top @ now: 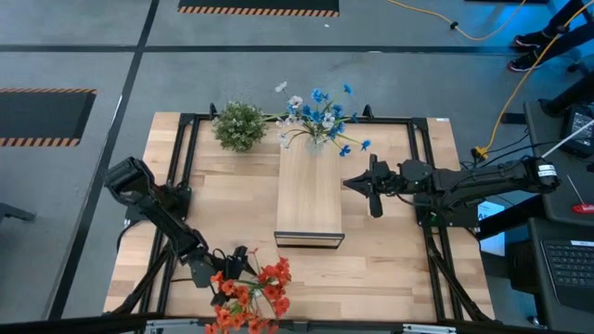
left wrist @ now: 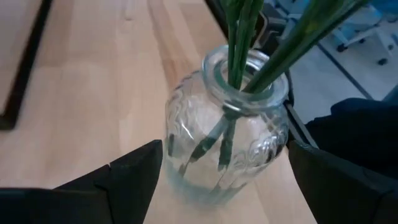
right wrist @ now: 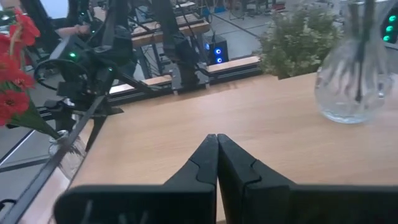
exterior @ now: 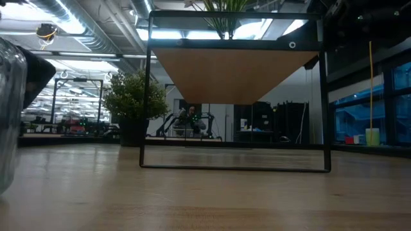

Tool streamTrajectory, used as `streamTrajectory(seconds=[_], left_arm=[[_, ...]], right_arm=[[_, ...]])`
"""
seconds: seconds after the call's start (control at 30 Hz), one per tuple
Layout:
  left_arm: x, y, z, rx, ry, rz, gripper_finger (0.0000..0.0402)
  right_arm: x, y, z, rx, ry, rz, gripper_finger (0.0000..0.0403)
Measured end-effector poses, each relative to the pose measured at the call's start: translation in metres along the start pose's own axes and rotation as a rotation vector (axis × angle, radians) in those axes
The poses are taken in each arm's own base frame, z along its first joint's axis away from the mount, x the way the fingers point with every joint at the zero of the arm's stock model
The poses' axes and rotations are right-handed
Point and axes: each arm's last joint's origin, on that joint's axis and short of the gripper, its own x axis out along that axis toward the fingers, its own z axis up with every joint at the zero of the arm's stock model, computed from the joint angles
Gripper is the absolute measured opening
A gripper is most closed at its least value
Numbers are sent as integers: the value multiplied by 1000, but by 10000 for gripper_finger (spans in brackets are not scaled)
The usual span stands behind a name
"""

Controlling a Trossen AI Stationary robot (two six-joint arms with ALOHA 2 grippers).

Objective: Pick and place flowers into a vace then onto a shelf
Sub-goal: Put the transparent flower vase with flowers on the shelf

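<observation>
Red-orange flowers [top: 252, 295] stand in a clear glass vase [left wrist: 224, 143] on the table near its front edge, their green stems [left wrist: 239, 43] rising from its neck. My left gripper [left wrist: 225, 155] is open, with one finger on each side of the vase's belly. A second glass vase [right wrist: 351, 87] with blue and white flowers [top: 320, 116] stands on the far end of the shelf [top: 309, 199]. My right gripper [top: 357, 183] hangs shut just right of the shelf, holding nothing. My left gripper has its open fingers [left wrist: 140, 174] level with the vase's belly [left wrist: 180, 143], one on each side and close to the glass. Whether they touch it I cannot tell. The vase stands upright on the table.
A round bushy green-white plant [top: 239, 125] stands at the table's far edge, left of the shelf. The shelf rests on a black metal frame [exterior: 234, 168] with open space beneath. Bare tabletop [top: 390, 269] lies between the shelf and the front right corner.
</observation>
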Motion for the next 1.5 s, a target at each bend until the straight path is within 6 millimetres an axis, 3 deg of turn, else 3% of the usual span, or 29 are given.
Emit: streamTrajectory(seconds=[0.4, 1.1, 1.5], left_arm=[[6, -1, 5, 38, -46, -15, 340], [16, 2, 3, 49, -67, -37, 339], [15, 2, 3, 45, -69, -34, 283]], right_arm=[[-1, 11, -1, -7, -6, 60, 6], [-1, 11, 0, -7, -8, 61, 6], [-1, 11, 0, -8, -8, 61, 6]])
